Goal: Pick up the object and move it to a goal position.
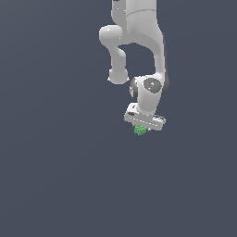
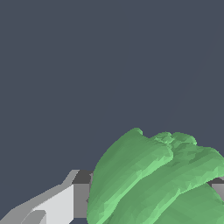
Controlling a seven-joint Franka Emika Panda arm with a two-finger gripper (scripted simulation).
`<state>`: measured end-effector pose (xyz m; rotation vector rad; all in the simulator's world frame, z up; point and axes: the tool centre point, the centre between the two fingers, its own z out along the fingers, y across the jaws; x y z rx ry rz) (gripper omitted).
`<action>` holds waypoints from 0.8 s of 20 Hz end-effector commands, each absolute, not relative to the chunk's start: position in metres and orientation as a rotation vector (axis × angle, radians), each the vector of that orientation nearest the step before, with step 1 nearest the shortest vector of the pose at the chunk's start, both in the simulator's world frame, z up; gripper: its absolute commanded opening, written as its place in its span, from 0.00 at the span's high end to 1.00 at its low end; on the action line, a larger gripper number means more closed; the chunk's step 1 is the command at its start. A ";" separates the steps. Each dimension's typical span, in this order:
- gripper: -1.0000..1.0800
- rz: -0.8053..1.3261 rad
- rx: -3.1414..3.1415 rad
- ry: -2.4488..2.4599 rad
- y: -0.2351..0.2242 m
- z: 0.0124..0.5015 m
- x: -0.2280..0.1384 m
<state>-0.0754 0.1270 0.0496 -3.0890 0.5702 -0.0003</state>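
The object (image 1: 140,130) is a tiny bright green jagged lump. In the exterior view it sits right under my white gripper (image 1: 141,129), between the fingers, which it mostly hides. In the wrist view the object (image 2: 157,179) fills the near part of the picture as a ridged green mass. One white and grey finger (image 2: 61,203) shows on one side of it and a sliver of the other finger (image 2: 218,189) shows on the other side. The fingers stand close against the lump. Whether it rests on a surface is not clear.
The white arm (image 1: 139,41) reaches down from above in the exterior view. All around is a plain dark blue-grey background with no other objects or edges to see.
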 end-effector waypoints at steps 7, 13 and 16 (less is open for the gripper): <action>1.00 -0.001 -3.089 0.571 0.109 0.096 -0.059; 1.00 -0.001 -3.088 0.571 0.094 0.137 -0.043; 1.00 -0.001 -3.088 0.571 0.089 0.150 -0.037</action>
